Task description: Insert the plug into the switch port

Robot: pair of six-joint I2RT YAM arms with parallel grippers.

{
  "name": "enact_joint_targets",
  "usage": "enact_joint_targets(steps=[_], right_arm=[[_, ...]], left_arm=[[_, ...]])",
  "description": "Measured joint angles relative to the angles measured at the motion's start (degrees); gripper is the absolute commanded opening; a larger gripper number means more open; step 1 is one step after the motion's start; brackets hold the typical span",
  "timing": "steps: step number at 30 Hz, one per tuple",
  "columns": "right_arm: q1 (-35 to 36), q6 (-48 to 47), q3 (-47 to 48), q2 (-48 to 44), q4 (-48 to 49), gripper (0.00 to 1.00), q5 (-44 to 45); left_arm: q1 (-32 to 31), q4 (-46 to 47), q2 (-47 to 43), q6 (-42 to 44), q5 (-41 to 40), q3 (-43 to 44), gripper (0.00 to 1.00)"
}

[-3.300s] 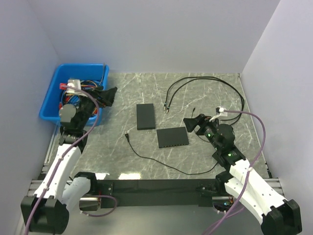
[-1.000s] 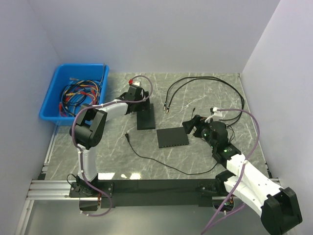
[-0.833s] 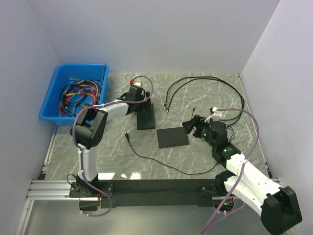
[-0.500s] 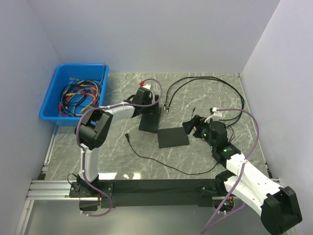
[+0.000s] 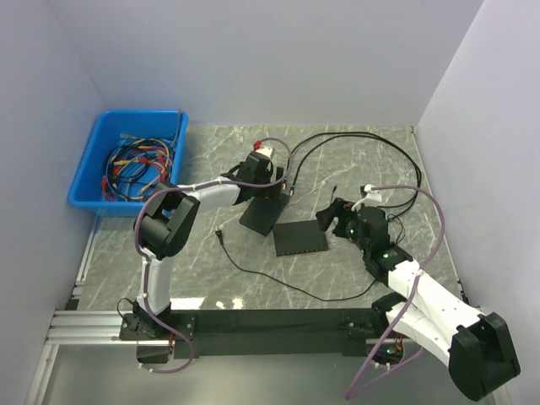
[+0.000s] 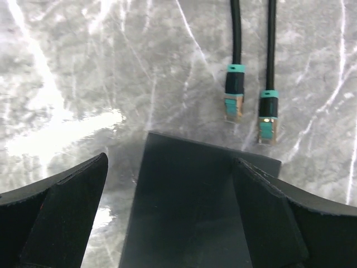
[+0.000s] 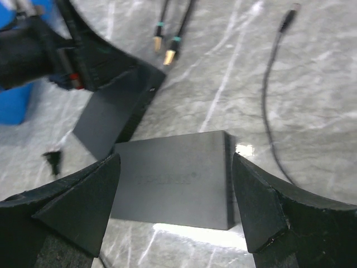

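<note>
**Left gripper** (image 6: 170, 163): jaws are spread wide and nothing is gripped. They straddle the askew box (image 6: 189, 212), a dark slab turned at an angle on the marble table (image 5: 354, 160). Whether the fingers touch its sides cannot be told.

**Right gripper** (image 7: 175, 162): jaws are likewise wide open and empty. They are held over the right end of the flat box (image 7: 173, 184). No contact is seen.

**Boxes:** The near corner of the askew box lies close to the far-left corner of the flat box; contact cannot be told. A row of ports can be made out along the near edge of the flat box, so that one is the switch.

**Plugs:** Plug A (image 6: 234, 105) and plug B (image 6: 267, 124), both with teal boots, lie loose on the table side by side. They are just beyond the far edge of the askew box and apart from it, tips pointing towards it. Their black cables (image 6: 236, 33) run away from the box. Neither plug is held, and the askew box lies between the left fingers and both plugs.

**Surroundings:**
- A thin cable (image 7: 266, 111) is laid just right of the flat box.
- A small connector (image 7: 53, 157) lies on the table to its left.
- A blue bin (image 5: 84, 181) of coloured leads stands at the far left, well apart.
</note>
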Motion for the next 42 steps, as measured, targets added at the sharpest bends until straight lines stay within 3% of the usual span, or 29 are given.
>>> enact_joint_targets(steps=[5, 9, 15, 19, 27, 42], right_arm=[[0.1, 1.0, 5.9, 5.3, -6.7, 0.85, 7.4], [-0.5, 2.0, 16.5, 13.6, -13.9, 0.72, 12.9], [-7.4, 1.9, 36.9, 32.8, -20.8, 0.51, 12.2], [-11.5, 1.4, 45.2, 44.3, -24.3, 0.50, 10.9], [-12.4, 0.2, 50.2, 54.0, -30.7, 0.49, 8.3], [-12.4, 0.2, 52.7, 60.0, -30.8, 0.46, 8.4]], left_arm=[[0.3, 2.6, -2.4, 0.6, -1.9, -4.0, 1.00], [1.1, 5.7, -7.7, 0.3, -3.0, -11.4, 0.99], [2.9, 10.3, -16.2, -2.3, -4.2, -20.2, 0.98], [3.1, 11.8, -22.4, -4.0, -5.9, -26.3, 0.98], [6.0, 16.1, -32.4, -6.4, -6.3, -38.5, 0.98], [9.2, 18.6, -33.7, -8.8, -5.4, -41.6, 0.98]])
